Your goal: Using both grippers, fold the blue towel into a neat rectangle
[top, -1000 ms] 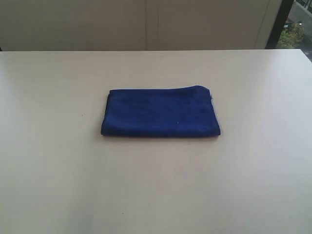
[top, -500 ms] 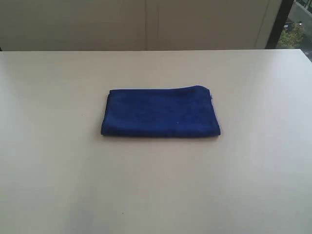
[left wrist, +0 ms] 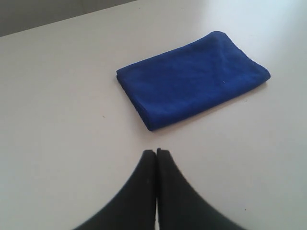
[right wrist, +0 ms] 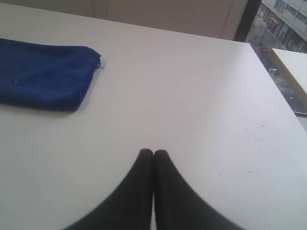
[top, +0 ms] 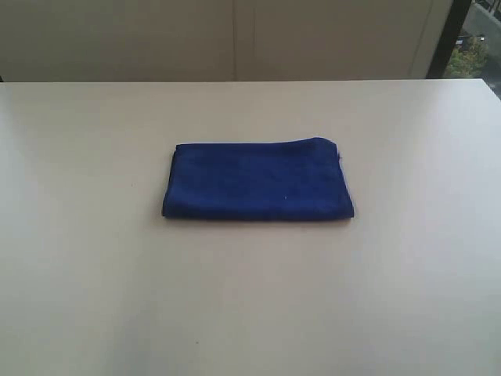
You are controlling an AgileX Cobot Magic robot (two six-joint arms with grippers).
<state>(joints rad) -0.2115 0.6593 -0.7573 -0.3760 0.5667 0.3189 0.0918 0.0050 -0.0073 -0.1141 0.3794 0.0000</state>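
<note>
Left pincer (left wrist: 156, 152), right pincer (right wrist: 153, 152) closed, clear of blue towel (top: 257, 182).

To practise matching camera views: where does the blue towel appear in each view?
Exterior view: the blue towel lies folded, centred on the table.
Left wrist view: the blue towel lies beyond the shut left gripper, untouched.
Right wrist view: the blue towel, cut by the frame edge, lies beyond the shut right gripper.
Shared landmark: its white speck.
</note>
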